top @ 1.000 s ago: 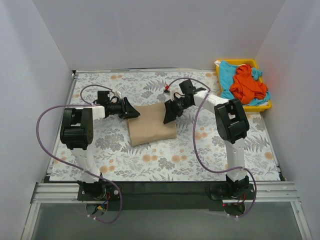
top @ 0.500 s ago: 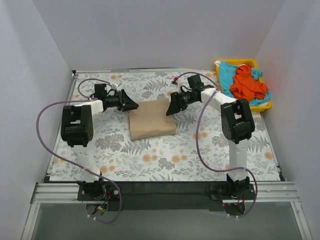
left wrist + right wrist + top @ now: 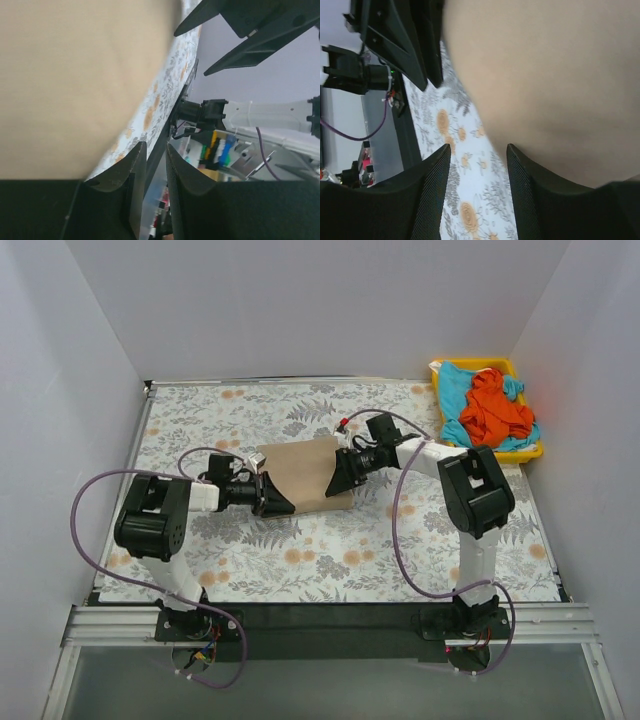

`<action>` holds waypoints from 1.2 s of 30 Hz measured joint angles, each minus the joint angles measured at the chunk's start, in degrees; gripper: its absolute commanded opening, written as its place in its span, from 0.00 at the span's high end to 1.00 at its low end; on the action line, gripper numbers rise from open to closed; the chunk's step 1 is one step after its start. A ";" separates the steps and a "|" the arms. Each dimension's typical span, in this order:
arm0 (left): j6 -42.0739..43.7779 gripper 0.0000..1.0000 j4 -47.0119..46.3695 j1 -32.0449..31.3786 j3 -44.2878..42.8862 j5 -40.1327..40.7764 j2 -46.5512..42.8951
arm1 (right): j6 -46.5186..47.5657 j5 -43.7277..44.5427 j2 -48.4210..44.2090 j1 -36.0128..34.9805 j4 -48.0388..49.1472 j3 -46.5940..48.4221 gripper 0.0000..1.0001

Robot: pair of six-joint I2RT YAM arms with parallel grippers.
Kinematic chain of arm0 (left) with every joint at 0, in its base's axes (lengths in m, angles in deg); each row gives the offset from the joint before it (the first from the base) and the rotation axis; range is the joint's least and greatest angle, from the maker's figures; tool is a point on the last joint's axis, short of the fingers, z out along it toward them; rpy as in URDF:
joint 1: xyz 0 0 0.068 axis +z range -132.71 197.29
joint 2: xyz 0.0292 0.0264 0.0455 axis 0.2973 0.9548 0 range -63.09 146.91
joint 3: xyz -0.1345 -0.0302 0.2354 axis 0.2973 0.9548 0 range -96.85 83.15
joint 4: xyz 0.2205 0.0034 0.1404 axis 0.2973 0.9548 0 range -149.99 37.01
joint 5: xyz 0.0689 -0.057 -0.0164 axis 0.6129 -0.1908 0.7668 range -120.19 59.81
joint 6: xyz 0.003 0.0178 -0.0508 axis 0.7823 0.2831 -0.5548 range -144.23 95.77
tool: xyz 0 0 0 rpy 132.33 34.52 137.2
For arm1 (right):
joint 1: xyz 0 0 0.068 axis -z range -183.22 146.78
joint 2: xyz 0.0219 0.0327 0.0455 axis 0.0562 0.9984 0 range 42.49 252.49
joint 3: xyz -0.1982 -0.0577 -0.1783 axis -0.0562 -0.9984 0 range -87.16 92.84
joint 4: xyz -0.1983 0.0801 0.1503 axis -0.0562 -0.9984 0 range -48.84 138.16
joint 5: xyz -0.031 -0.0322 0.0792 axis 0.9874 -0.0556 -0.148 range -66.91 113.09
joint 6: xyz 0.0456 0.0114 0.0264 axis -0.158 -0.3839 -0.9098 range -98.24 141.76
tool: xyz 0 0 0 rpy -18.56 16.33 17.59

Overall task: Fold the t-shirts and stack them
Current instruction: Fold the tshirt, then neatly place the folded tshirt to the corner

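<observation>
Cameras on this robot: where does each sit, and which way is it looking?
Top external: high behind the arm bases, looking down on the floral table; both whole arms show.
Left wrist: low on the left arm, looking across the tan t-shirt at the right end effector; its own left end effector shows below.
Right wrist: low on the right arm, looking the other way across the shirt at the left end effector; its own fingers show below.
Shared: both wrist views show the tan t-shirt.

Plain white walls (image 3: 300, 310) enclose a desk (image 3: 330, 560) covered in grey floral cloth; a black strip (image 3: 330, 618) and metal rail (image 3: 330, 642) line the desk's near edge.
</observation>
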 measured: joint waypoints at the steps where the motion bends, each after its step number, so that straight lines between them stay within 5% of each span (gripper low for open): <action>1: -0.55 0.78 -0.85 0.68 0.44 0.22 2.43 | 0.17 0.17 1.64 0.11 0.37 -0.31 0.53; 7: -1.11 0.78 -4.22 7.43 0.50 -0.66 11.85 | 0.52 -2.71 6.97 1.62 1.90 -3.72 0.53; 15: 2.78 0.78 1.20 14.73 0.07 0.44 9.81 | 1.33 -3.23 4.35 2.08 1.31 -4.35 0.44; 19: 9.40 0.64 13.44 14.43 -4.28 5.86 -0.48 | 2.36 -1.44 -1.84 2.29 -1.88 -3.26 0.32; 21: 12.35 0.44 17.62 13.20 -8.41 10.29 -6.99 | 3.28 0.50 -7.48 2.54 -3.06 -2.95 0.18; 23: 15.08 0.18 20.13 9.62 -13.05 16.90 -14.05 | 4.90 2.75 -14.16 3.45 -4.00 -2.47 0.13; 27: 17.22 0.11 23.08 -3.82 -20.00 29.59 -22.51 | 7.89 7.15 -22.62 7.08 -5.64 -1.66 0.09; 30: 17.05 0.14 25.42 -14.34 -23.76 39.52 -20.81 | 9.75 10.38 -25.16 11.69 -8.35 -1.73 0.07; 31: 16.74 0.23 26.47 -17.46 -24.57 42.75 -19.19 | 10.51 11.76 -25.46 13.75 -9.46 -1.88 0.06; 36: 14.51 0.28 31.74 -26.60 -26.45 58.21 -7.76 | 13.07 16.76 -27.43 20.35 -12.94 -5.03 0.04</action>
